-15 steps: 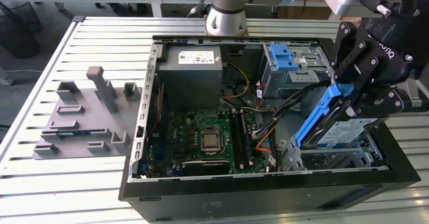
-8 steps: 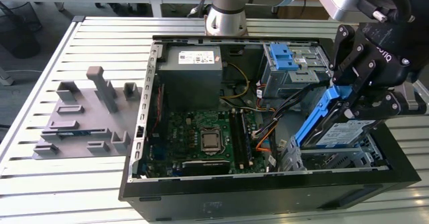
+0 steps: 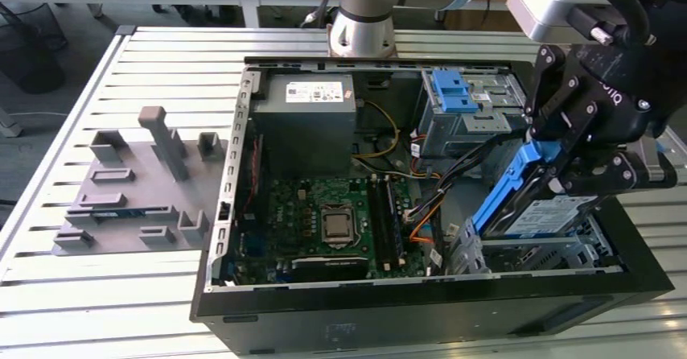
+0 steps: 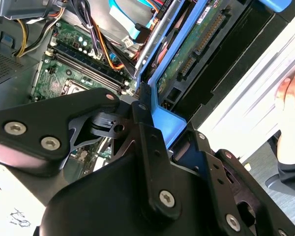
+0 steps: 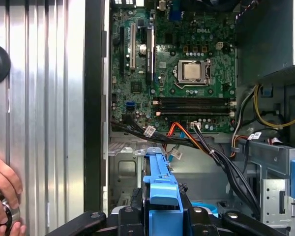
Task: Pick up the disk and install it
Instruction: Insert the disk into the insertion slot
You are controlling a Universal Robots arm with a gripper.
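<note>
An open computer case [image 3: 215, 295] lies on its side on the slatted metal table [image 3: 64, 295]. Inside it, the green motherboard [image 3: 322, 214] takes up the middle, with the grey power supply [image 3: 306, 121] behind it and a metal drive cage [image 3: 472, 109] carrying a fixed blue latch [image 3: 453, 93] further toward the exterior view's right. A bundle of black, orange and yellow cables [image 3: 429, 198] runs between the motherboard and the drive bay, close beside the spot where the disk hangs. To the exterior view's left of the case, a grey fixture [image 3: 140, 190] with upright blocks sits on the table, well apart from the work. A person's hand [image 5: 2, 196] rests on the table beside the case wall in the first wrist view.

The arm reaches over the case from the exterior view's right, its black hand [image 3: 585, 170] pointed down at the lower drive bay [image 3: 536, 250]. The hand is clamped on the disk [image 3: 542, 214], gripping the blue carrier frame at its upper end. The disk is tilted, nearly on edge, its labelled silver face toward the exterior view's right and its lower part already down within the metal bay at the case's front corner. In the second wrist view the disk's [image 4: 196, 39] circuit side and blue frame extend away from the fingers [image 4: 147, 132] into the case; in the first wrist view the blue frame [image 5: 160, 184] rises between the hand's two black fingers.
</note>
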